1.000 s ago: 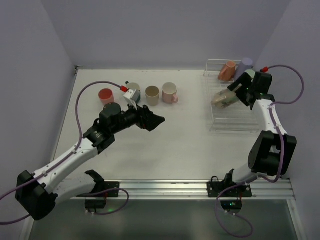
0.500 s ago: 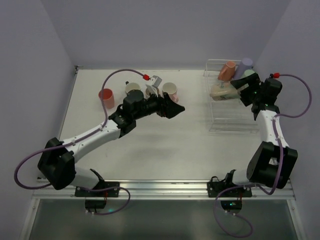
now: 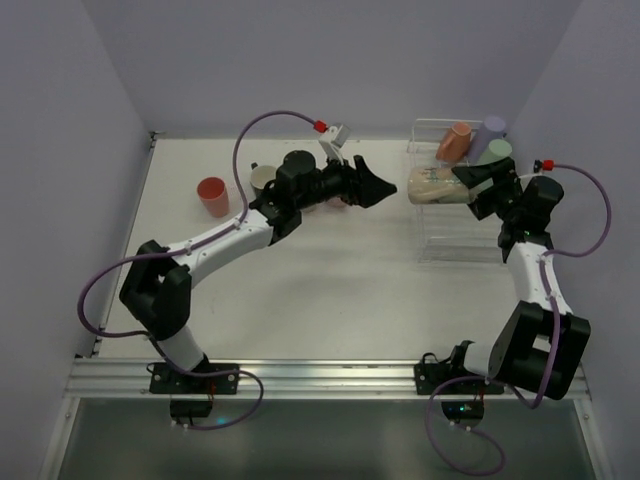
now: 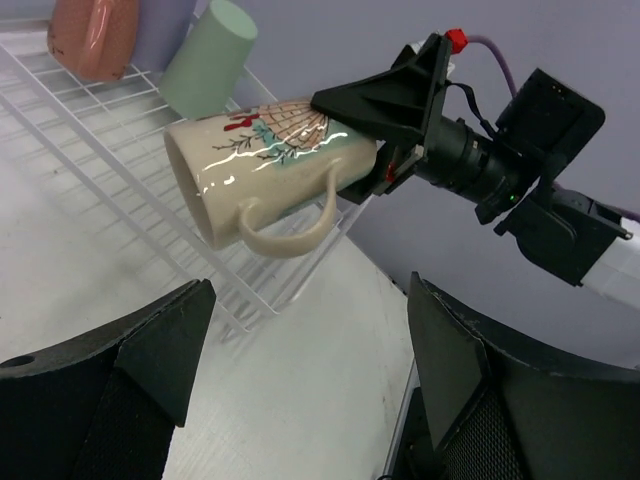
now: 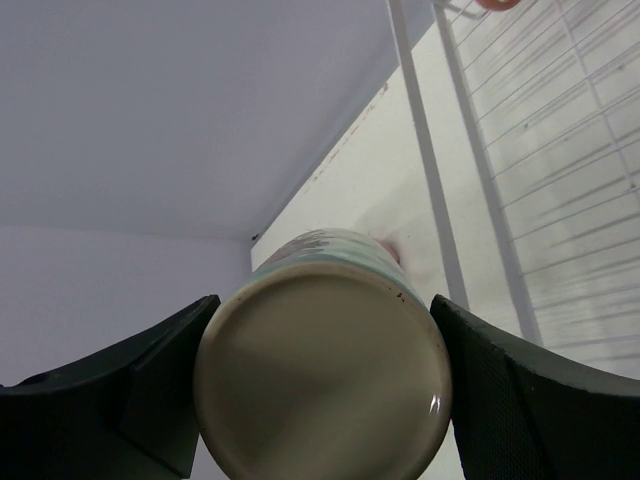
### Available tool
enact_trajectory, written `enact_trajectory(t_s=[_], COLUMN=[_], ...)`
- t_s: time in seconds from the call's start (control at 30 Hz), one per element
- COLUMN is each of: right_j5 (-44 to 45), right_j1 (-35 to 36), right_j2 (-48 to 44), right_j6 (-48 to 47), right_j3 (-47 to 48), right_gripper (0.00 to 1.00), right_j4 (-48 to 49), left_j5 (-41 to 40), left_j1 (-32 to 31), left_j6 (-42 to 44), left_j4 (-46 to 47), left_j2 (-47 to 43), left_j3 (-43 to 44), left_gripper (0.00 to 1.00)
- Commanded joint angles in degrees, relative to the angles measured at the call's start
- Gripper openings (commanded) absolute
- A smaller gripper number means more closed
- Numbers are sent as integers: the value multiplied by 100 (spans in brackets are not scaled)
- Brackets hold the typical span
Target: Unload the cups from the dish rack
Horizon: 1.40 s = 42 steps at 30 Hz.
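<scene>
Mug, cream with a red and teal painted motif, lies on its side in the air at the upper centre of the left wrist view. Its mouth is turned toward the camera and its handle hangs down. The right gripper has its fingers closed on the mug's base end, one on each side of the flat bottom that fills the right wrist view.

In the top view the mug sits over the left edge of the dish rack, right of centre in the frame. The left gripper is just left of the mug's mouth, apart from it. Its fingers are spread wide and hold nothing.

A salmon cup, a lavender cup and a light green cup lean at the far end of the rack, upper right.

On the tabletop a red cup stands at the left. A pale cup stands beside it, right against the left arm, which hides whatever lies behind it.
</scene>
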Motion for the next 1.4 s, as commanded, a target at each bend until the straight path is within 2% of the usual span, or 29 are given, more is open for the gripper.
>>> enact_trajectory(t_s=[0.0, 0.23, 0.57, 0.7, 0.93, 1.13, 1.37], right_j5=[-840, -1131, -1500, -1544, -1790, -1878, -1878], right_j1=[-1, 0, 8, 0, 78, 114, 149], right_j2=[-384, -560, -613, -613, -446, -446, -358], right_j6=[846, 1075, 1427, 1392, 1620, 1611, 1611], right_j3=[-89, -335, -494, -572, -696, -661, -652], right_gripper=[14, 14, 15, 15, 15, 15, 16], right_j4=[1471, 1823, 2271, 2280, 2710, 2764, 2825], left_j5=[114, 587, 940, 1098, 1230, 1248, 1327], left_j1=[69, 227, 227, 219, 184, 175, 122], left_j6=[-129, -902, -1623, -1993, -2283, -2310, -2424], left_j4=[262, 736, 1492, 2054, 2345, 2328, 2415], left_j2=[253, 868, 1484, 1581, 1651, 1669, 1652], left_j3=[464, 649, 1027, 966, 887, 878, 834], left_gripper=[85, 90, 89, 84, 77, 73, 59])
